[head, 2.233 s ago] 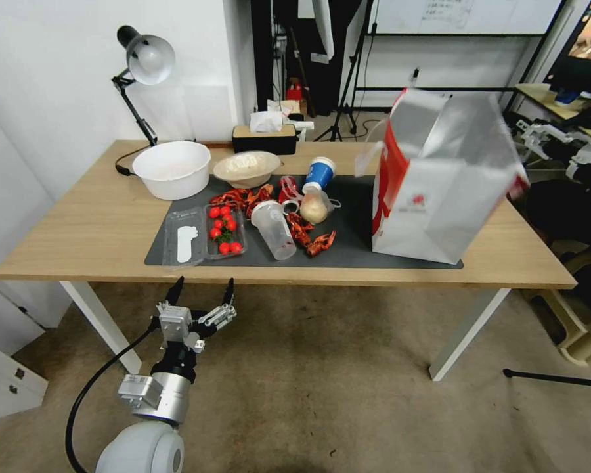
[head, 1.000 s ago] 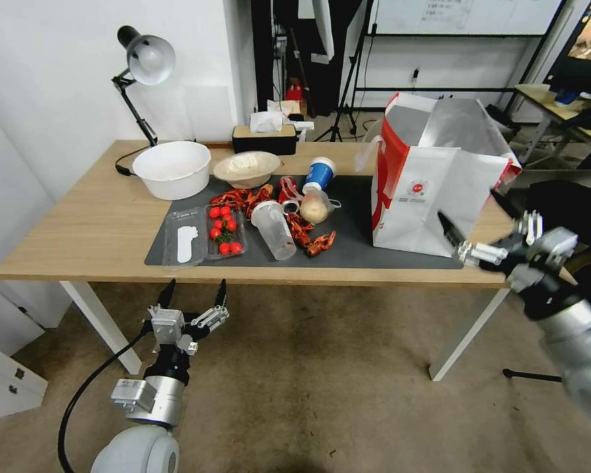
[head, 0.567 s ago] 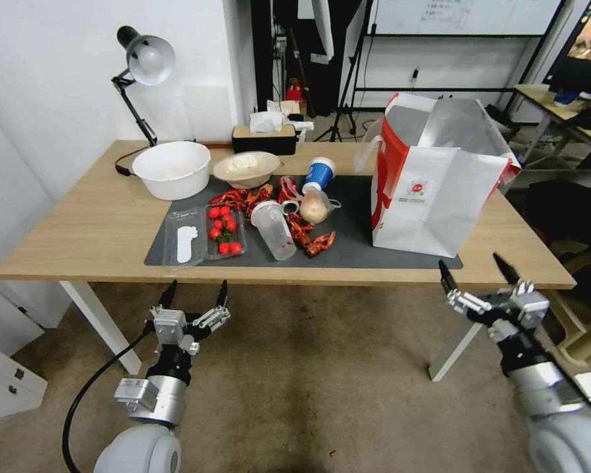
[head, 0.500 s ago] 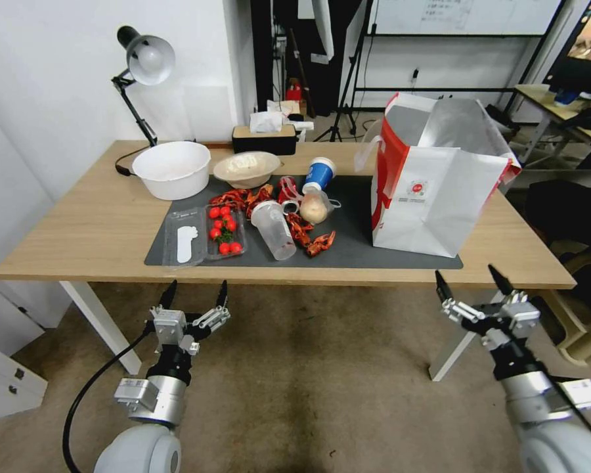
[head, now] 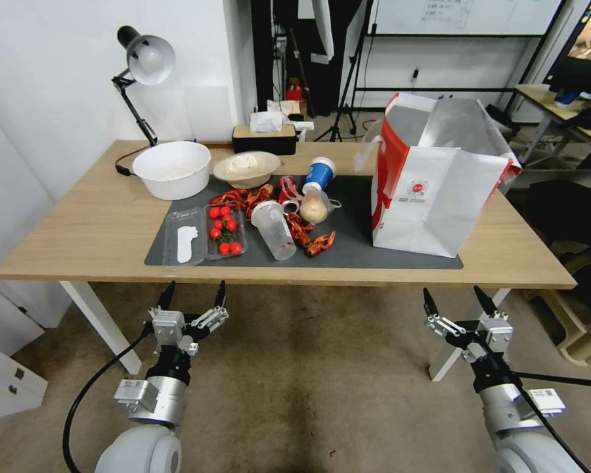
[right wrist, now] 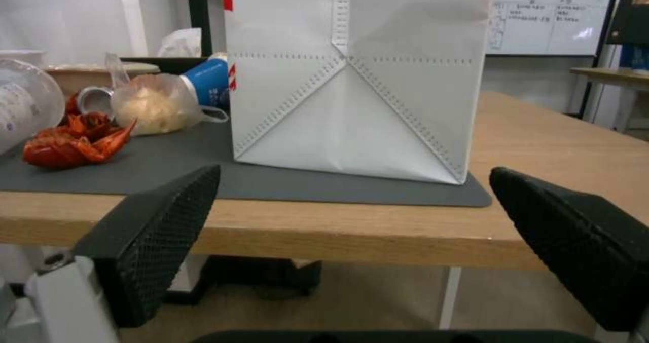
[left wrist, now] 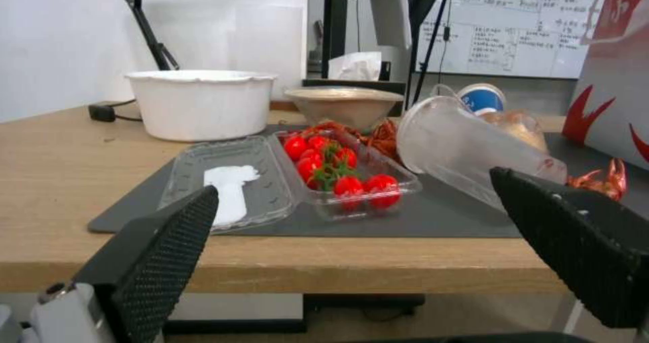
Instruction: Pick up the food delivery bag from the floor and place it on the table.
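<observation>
You have the bag (head: 433,190) standing upright on the table (head: 98,223), on the right end of the grey mat (head: 354,223), mouth open, foil lining showing. Left of it, an open clear box (head: 224,231) holds cherry tomatoes and a plastic cup (head: 274,228) lies tipped over. Both claws hang below the table's front edge, left (head: 192,303) and right (head: 454,307), fingers spread apart, holding nothing.
</observation>
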{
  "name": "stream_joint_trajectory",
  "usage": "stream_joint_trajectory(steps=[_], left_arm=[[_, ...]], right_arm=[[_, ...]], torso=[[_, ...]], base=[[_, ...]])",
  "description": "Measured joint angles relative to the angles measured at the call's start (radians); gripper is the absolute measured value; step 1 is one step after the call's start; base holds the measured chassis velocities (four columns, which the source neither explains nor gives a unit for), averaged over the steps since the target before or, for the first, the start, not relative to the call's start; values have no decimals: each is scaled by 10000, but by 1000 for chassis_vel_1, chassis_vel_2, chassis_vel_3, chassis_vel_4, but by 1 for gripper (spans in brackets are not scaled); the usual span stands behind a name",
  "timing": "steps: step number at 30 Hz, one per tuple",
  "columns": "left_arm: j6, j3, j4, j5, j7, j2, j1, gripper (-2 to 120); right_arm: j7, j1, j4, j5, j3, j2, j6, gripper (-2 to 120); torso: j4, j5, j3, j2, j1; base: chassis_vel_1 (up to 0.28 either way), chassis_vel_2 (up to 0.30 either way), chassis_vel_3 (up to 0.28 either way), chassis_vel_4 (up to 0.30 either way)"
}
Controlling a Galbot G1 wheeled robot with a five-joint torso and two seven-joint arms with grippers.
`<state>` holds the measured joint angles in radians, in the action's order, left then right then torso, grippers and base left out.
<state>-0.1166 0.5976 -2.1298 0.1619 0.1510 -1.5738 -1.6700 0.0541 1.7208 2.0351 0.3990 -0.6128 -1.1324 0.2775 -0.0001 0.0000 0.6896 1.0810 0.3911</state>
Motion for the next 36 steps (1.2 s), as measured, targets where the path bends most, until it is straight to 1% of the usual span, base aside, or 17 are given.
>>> stream_joint_trajectory(steps=[36], left_arm=[[-120, 13, 35, -28, 9, 99, -26, 100]], right_arm=[[-48, 10, 127, -50, -9, 16, -156, 100]], torso=[[-1, 0, 0, -1, 1]], base=[[0, 0, 0, 0]])
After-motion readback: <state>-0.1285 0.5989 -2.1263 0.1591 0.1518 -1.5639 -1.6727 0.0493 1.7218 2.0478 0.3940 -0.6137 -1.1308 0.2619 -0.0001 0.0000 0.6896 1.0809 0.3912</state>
